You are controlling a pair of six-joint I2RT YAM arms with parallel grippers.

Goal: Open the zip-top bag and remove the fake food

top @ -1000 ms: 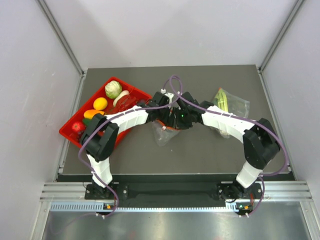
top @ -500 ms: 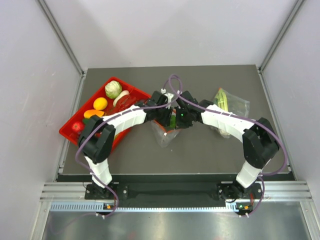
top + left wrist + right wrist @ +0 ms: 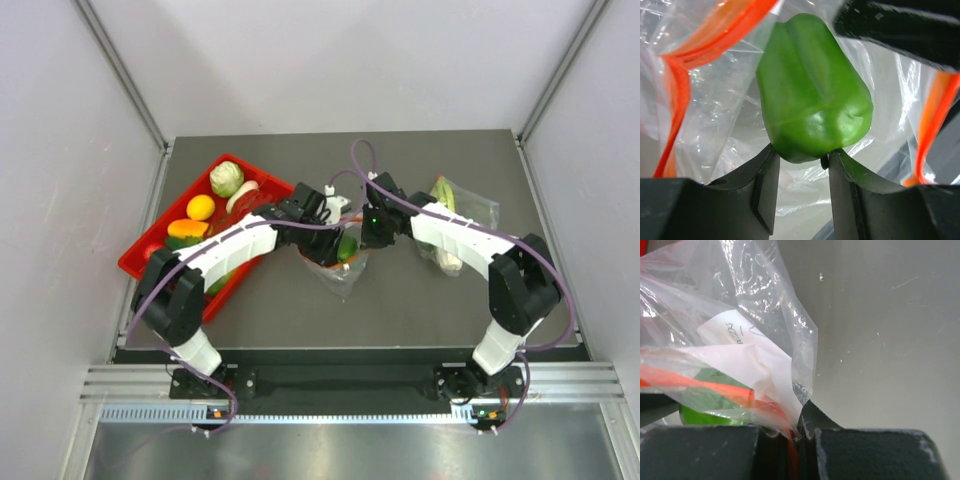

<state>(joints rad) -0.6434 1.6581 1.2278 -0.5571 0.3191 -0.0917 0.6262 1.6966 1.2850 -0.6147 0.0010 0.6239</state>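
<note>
The fake green pepper [image 3: 812, 95] is sitting in the open mouth of the zip-top bag [image 3: 715, 125], between the two runs of its red-orange zip strip [image 3: 675, 95]. The left claw [image 3: 800, 155] is gripping the pepper's near end, with both fingers pressing against it. Just to the right of the left claw, the right claw [image 3: 802, 425] is clamping fully closed on the bag's rim at the strip. The bag's body is spreading from both claws toward the arm bases, over the surface [image 3: 400, 310]. Well to the left of the left claw, a red tray [image 3: 140, 260] is holding toy fruits [image 3: 201, 207]. Beyond the right claw, a second clear bag [image 3: 472, 210] is lying on the surface.
</note>
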